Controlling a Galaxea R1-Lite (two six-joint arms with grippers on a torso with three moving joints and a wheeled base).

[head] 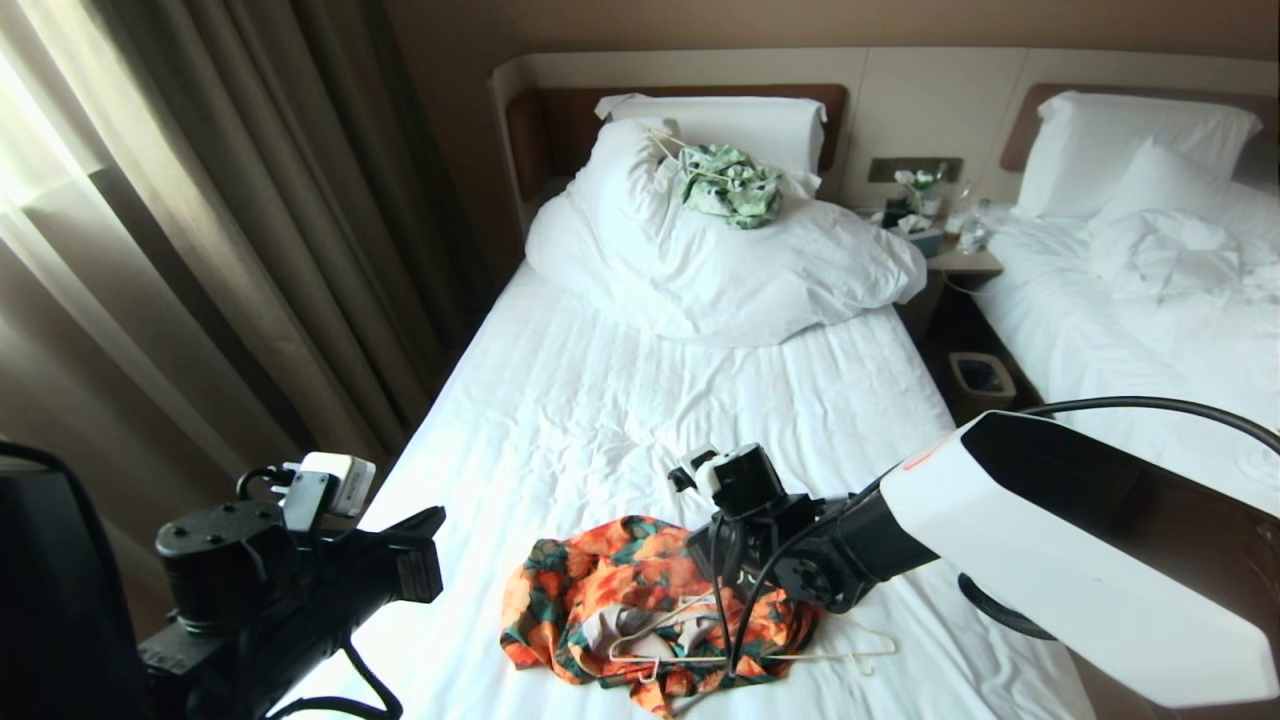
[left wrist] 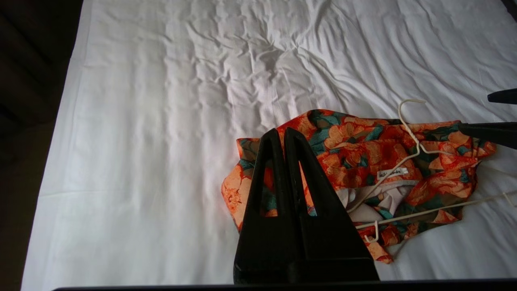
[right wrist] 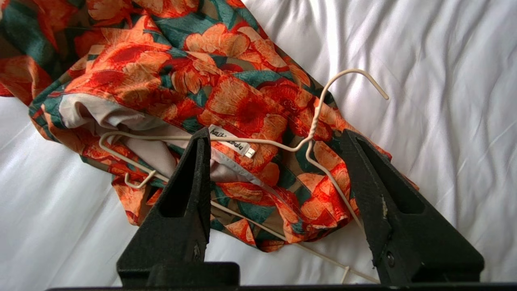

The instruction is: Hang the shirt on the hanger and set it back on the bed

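Two jaws of right gripper (right wrist: 274,137) spread, hovering over shirt (right wrist: 210,81) crumpled on bed (head: 600,400); hanger (right wrist: 311,133) neck lies between them, untouched. Left gripper (left wrist: 280,135) pressed together, beside shirt.

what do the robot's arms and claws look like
The right arm has a glossy white shell with a black inner face, a black wrist and a thin black cable looping over it. The left arm is matte black, carrying a small white box near the wrist. Both the left claw and right claw have black, wedge-shaped tapering fingers with triangular cut-outs.
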